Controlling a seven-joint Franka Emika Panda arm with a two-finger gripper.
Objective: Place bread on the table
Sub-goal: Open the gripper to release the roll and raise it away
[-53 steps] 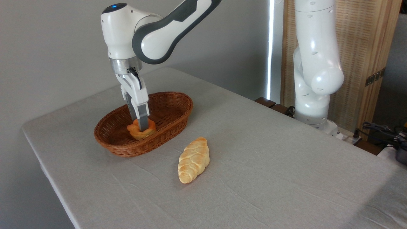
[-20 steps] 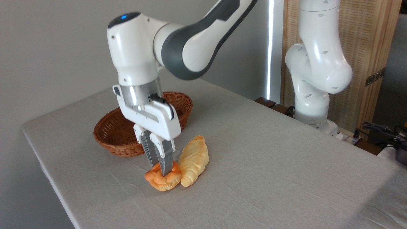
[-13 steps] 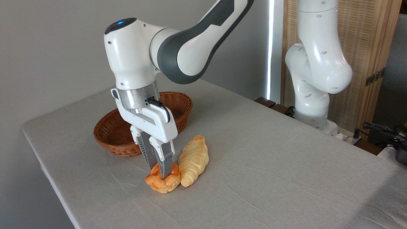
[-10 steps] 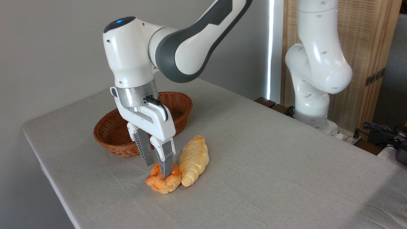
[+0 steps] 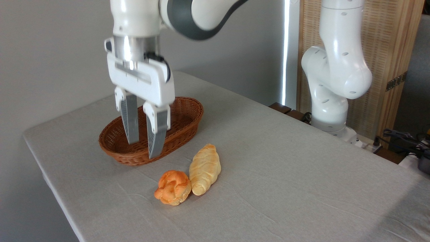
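The bread, a round knobbly orange-brown bun, lies on the grey table near its front left part, touching the left side of a pale braided loaf. My gripper hangs open above and to the left of the bun, well clear of it, with nothing between its fingers. Its fingertips show in front of the wicker basket.
An oval brown wicker basket stands behind the bun, partly hidden by my fingers. The pale-yellow braided loaf lies beside the bun. The white arm base stands at the table's far right edge, with cables beyond it.
The gripper carried the bun from the basket to the table beside the loaf, opened and let it go, then rose up and left. The bun now rests against the loaf.
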